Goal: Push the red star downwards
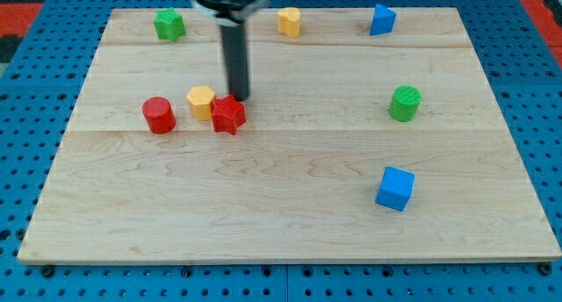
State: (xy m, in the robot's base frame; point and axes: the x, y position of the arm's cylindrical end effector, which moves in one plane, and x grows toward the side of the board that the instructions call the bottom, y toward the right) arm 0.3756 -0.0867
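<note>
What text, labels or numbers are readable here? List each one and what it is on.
None. No word, number, brand or sign shows on the wooden board, on the blue pegboard around it, on my tip just above the red star, or on any of the other blocks.

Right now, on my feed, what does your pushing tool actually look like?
It is a straight, dark grey to black cylindrical rod hanging from a wider, dark rounded mount cut off by the view's top. My tip is plain and blunt, just above the red star. No cables, labels or markings show on it.
</note>
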